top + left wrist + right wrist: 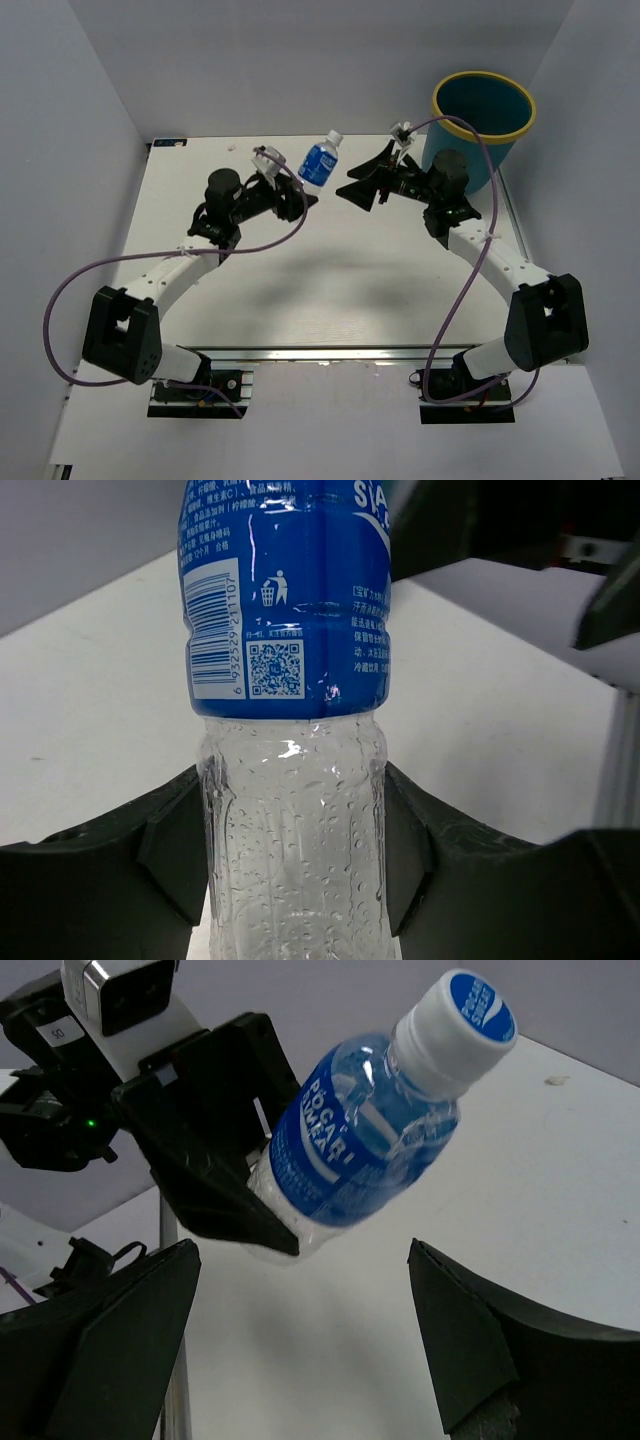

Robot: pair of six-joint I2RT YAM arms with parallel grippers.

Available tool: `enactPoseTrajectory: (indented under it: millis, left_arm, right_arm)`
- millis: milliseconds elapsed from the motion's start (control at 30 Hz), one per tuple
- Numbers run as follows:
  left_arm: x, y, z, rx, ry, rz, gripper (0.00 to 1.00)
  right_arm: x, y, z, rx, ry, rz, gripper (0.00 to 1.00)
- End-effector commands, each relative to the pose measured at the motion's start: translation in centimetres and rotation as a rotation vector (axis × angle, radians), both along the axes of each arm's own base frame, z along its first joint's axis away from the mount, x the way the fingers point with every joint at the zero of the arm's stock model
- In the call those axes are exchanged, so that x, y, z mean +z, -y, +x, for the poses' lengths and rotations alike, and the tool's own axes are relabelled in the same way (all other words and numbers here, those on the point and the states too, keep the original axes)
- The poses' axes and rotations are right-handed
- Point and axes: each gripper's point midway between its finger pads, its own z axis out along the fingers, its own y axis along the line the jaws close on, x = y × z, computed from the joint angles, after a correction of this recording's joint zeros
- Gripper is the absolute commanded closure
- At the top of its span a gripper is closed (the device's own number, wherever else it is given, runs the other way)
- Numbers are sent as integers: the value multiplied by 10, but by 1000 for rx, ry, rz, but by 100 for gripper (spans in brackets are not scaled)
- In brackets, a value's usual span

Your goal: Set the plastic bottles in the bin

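Note:
A clear plastic bottle [320, 160] with a blue label and a white-and-blue cap hangs tilted above the table, cap pointing up and to the right. My left gripper [298, 195] is shut on its clear lower part; in the left wrist view both black fingers [170, 850] press against the sides of the bottle [290, 680]. My right gripper [360, 187] stands open just right of the bottle, facing it. In the right wrist view the bottle [360, 1150] is above and beyond my right gripper [300, 1340], with nothing between its fingers. The teal bin [490, 160] with a yellow rim stands at the far right.
The white table [330, 290] is enclosed by pale walls on the left, back and right. A metal rail [330, 355] runs along its near edge. Purple cables [290, 235] loop from both arms. The bin sits behind my right arm's wrist [447, 180].

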Motion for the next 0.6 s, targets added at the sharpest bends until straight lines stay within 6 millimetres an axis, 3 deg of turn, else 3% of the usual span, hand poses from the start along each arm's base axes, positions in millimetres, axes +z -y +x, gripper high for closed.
enactPoseTrajectory:
  millis: [0,267,567]
  left_arm:
    - [30,7,-32,-74,54,-120,47]
    - [20,35,-78,-228,3,-138,48]
    - [22,50,-105,-308,15,-136,51]
  right_arm:
    - [30,-14,-20,72,124,120,11]
    - [22,-26,-29,88,109,131,11]
    - [18,-30,-17,17,80,151,11]
